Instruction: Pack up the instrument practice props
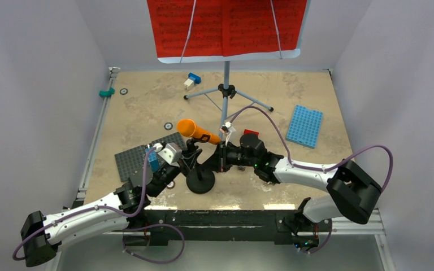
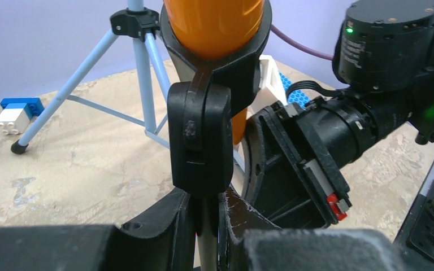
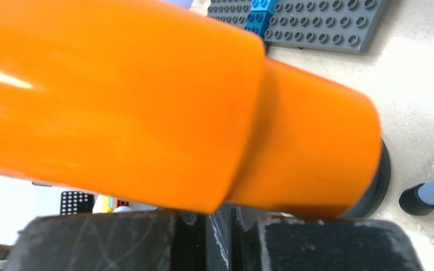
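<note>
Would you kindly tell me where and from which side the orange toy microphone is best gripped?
Probably its slimmer handle, from the right side. The orange toy microphone lies tilted in the clip of the mic stand with the handle end pointing right, its head looks too wide, and the left claw holds the stand's post.

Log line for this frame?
left end effector: shut on mic stand | right end effector: jaws near-shut by orange toy microphone | microphone: clipped in stand
</note>
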### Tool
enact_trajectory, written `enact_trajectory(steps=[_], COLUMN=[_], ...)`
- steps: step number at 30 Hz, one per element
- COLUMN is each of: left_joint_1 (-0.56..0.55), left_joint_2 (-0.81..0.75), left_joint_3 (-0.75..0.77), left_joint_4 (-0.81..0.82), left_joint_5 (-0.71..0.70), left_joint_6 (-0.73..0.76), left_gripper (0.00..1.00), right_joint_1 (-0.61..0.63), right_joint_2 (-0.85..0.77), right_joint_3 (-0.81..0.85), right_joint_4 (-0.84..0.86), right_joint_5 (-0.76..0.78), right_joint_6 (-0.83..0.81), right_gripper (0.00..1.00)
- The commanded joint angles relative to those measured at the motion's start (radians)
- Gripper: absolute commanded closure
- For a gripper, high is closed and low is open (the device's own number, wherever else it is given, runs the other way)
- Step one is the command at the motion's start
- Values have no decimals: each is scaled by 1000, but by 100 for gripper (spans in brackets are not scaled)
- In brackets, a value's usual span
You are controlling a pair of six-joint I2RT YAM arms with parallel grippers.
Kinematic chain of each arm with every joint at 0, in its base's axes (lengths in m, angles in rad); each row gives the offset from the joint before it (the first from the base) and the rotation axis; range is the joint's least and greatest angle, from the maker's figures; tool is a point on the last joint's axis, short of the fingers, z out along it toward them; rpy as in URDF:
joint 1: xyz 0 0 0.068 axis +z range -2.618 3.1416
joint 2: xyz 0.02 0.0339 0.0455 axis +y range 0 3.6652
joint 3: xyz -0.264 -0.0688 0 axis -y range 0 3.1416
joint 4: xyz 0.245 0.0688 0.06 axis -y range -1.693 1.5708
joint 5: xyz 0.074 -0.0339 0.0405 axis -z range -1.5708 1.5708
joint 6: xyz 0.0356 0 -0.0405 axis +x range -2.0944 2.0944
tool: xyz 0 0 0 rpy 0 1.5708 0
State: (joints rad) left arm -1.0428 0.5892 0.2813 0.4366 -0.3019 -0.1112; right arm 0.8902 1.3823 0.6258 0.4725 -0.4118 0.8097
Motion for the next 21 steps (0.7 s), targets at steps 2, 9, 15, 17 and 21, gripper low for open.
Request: enact_trajectory(steps=[2, 9, 15, 17, 21], left_joint_1=[-6, -6, -6, -7, -6], left_joint_2=[-10, 12, 60, 76, 106], left_joint_3=[-7, -16, 1, 12, 19], left_joint_4=[12, 9, -16, -34, -50], left_joint_5=[8, 20, 22, 24, 23], left_joint_6=[-42, -46, -64, -70, -78], left_gripper=[100, 100, 100, 100, 100], right_joint_1=[3, 52, 171, 226, 355], right_joint_2=[-31, -97, -103, -91, -15], right_joint_3=[17, -16, -33, -35, -16], right_joint_4=[13, -69, -113, -118, -119], right_joint_5=[39, 275, 550, 661, 956], right_joint_6=[-148, -408, -638, -722, -880], right_gripper=[100, 100, 100, 100, 100])
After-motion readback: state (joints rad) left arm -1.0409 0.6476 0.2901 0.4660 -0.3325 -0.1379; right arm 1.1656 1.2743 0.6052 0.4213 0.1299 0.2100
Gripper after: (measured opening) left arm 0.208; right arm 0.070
